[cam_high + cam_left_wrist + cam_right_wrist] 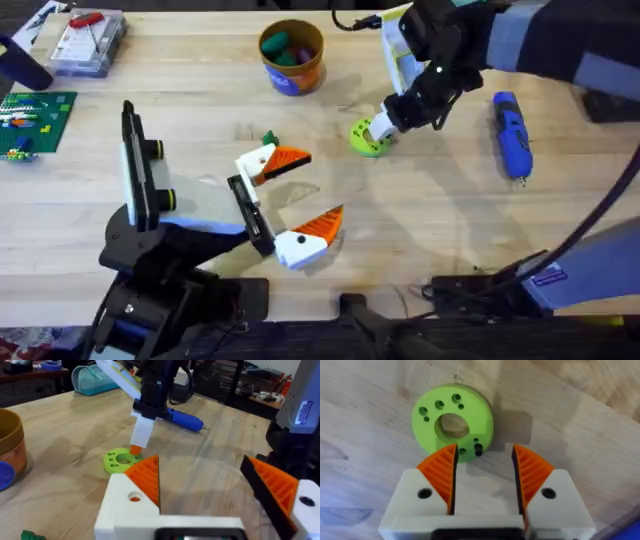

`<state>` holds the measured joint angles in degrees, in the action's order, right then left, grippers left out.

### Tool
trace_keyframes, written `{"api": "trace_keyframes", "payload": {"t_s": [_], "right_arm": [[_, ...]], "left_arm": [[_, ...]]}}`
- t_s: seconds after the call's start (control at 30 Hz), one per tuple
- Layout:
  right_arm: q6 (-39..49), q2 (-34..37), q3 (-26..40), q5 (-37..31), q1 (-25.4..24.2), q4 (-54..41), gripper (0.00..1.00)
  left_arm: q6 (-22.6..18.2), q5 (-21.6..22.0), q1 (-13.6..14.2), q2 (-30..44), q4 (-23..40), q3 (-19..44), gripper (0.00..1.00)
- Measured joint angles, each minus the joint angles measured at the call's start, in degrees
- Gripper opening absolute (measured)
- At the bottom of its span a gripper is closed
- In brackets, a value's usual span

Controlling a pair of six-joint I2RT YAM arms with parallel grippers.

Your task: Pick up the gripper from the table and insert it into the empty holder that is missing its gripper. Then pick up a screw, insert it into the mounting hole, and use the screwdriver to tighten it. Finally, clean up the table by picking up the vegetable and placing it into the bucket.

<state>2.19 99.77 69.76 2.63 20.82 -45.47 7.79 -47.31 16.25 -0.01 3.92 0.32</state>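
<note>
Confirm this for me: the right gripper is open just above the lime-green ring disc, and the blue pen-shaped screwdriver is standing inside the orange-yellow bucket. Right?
Not quite. The blue pen-shaped screwdriver is not in the orange-yellow bucket; it lies flat on the light wooden table, on the far side of the right arm from the bucket, as the overhead view shows. The rest holds: the right gripper is open just above the lime-green ring disc.

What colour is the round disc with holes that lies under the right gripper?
Lime green. The disc shows best in the right wrist view, just ahead of the right gripper.
</note>
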Motion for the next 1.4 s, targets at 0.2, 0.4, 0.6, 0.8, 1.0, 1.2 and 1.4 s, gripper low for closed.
{"api": "trace_keyframes", "payload": {"t_s": [0.2, 0.4, 0.6, 0.8, 1.0, 1.2, 1.4], "right_arm": [[-0.01, 0.0, 0.0, 0.0, 0.0, 0.02, 0.531], [-0.03, 0.08, 0.0, 0.0, 0.0, 0.01, 0.488], [-0.06, 1.22, 0.02, 0.0, 0.0, 0.0, 0.47], [-0.09, 1.46, 0.02, 0.0, 0.0, 0.08, 0.416], [-0.25, 1.46, 0.02, 0.0, 0.0, 0.26, 0.317], [-0.08, 1.46, 0.05, 0.08, 0.0, 0.24, 0.171], [-0.2, 1.46, 0.2, 0.0, 0.0, 0.17, 0.105]], "left_arm": [[-0.02, 0.0, 0.0, 0.0, 0.0, 0.0, 0.986], [-0.01, 0.0, 0.0, 0.0, 0.0, 0.0, 0.986], [-0.01, 0.0, 0.0, 0.0, 0.0, 0.0, 0.987], [0.0, 0.0, 0.0, 0.0, 0.0, 0.0, 0.987], [0.0, 0.0, 0.0, 0.0, 0.0, 0.0, 0.986], [-0.02, 0.0, 0.0, 0.0, 0.0, 0.0, 0.986], [-0.02, 0.0, 0.0, 0.0, 0.0, 0.0, 0.986]]}}
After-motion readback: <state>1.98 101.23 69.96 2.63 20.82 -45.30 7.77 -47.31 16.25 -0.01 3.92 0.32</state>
